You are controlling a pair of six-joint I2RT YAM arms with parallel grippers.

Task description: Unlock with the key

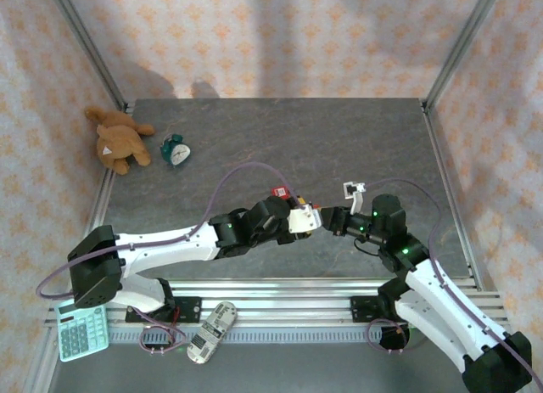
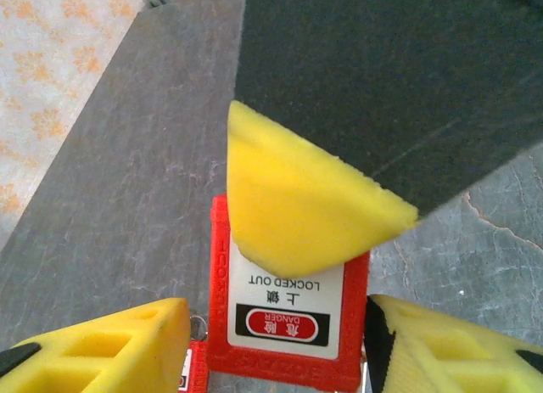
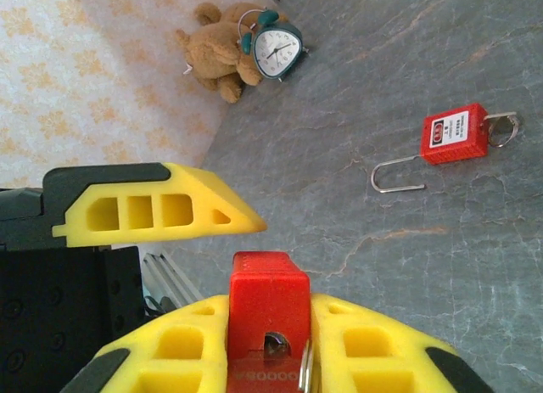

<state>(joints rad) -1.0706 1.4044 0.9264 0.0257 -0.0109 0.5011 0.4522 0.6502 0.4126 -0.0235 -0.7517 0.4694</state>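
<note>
A red padlock (image 2: 284,321) labelled "LOCKED OUT DANGER" hangs above the table between both grippers. My right gripper (image 3: 271,306) is shut on its flat faces, and its keyhole end (image 3: 273,346) faces the right wrist camera. My left gripper (image 2: 278,315) straddles the lock's bottom edge: its right finger (image 2: 424,342) touches the lock, while its left finger (image 2: 127,342) stands off by a small gap. In that gap shows the second red padlock with its metal ring (image 2: 197,327), on the table below. In the top view the left gripper (image 1: 307,216) and right gripper (image 1: 329,219) meet tip to tip.
A second red padlock (image 3: 454,137) (image 1: 277,191) lies on the table with its shackle (image 3: 397,176) swung open and a ring on it. A teddy bear (image 1: 119,140) and an alarm clock (image 1: 176,151) sit at the far left. A calculator (image 1: 81,329) and a remote (image 1: 210,329) lie near the arm bases.
</note>
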